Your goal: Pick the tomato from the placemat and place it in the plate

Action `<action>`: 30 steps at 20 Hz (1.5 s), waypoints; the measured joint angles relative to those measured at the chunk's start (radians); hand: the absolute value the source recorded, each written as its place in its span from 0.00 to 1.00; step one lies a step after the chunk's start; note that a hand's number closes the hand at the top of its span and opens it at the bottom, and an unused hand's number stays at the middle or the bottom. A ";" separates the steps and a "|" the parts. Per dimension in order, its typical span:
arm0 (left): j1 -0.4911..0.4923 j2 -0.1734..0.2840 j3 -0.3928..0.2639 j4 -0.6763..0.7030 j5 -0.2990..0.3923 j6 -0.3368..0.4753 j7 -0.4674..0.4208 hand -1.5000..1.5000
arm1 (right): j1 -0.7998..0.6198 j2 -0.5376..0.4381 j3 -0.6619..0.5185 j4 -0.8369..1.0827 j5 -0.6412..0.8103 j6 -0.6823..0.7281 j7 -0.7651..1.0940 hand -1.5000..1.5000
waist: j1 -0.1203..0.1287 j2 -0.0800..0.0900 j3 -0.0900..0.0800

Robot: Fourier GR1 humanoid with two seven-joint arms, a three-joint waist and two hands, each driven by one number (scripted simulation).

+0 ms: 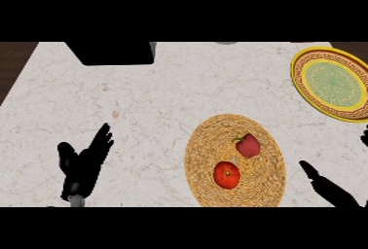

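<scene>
So far the tomato (226,175) lies ungrasped on the woven placemat (208,146). The right hand (327,187), fingers spread and unladen, is stationed off to the right, beyond the placemat's edge; moving in toward the tomato comes next.

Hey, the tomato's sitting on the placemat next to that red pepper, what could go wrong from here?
The tomato lies close to the red pepper on the placemat, so the right hand might knock or grab the pepper instead. The plate sits at the counter's far right corner, partly cut off by the view, so a release near its outer rim may roll off.
</scene>
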 measured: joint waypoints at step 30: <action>-0.049 -0.059 0.030 0.042 -0.052 -0.051 0.019 0.50 | -0.263 0.083 0.486 -0.108 0.735 0.562 1.146 0.00 | 0.032 0.005 0.001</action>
